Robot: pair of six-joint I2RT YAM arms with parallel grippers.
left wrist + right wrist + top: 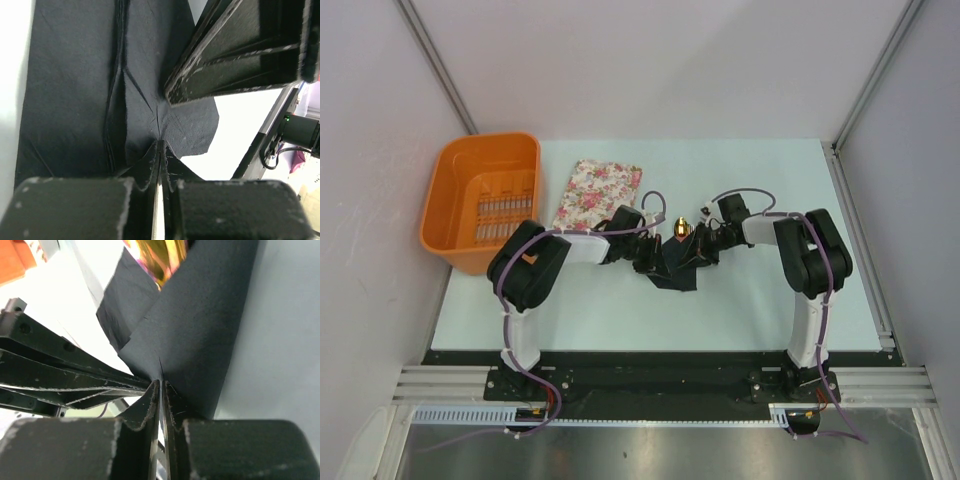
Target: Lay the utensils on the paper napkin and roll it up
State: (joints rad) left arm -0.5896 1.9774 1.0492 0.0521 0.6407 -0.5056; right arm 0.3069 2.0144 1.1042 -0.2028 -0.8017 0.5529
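The black paper napkin (pixel 672 268) is bunched and lifted at the table's middle between my two grippers. A gold spoon head of the utensils (pixel 680 228) pokes out of its far end; it shows again in the right wrist view as a shiny gold patch (pixel 159 260). My left gripper (pixel 161 146) is shut, pinching a fold of the creased napkin (pixel 75 95). Facing it, my right gripper (pixel 161 383) is shut on the napkin's edge (pixel 200 325). The two grippers (pixel 648 258) (pixel 705 248) meet over the napkin. The utensils' handles are hidden inside the paper.
A pink-and-white floral cloth (pixel 598 194) lies flat just behind the left gripper. An orange basket (pixel 460 190) stands at the table's far left corner. The right arm's fingers (pixel 240 55) fill the upper right of the left wrist view.
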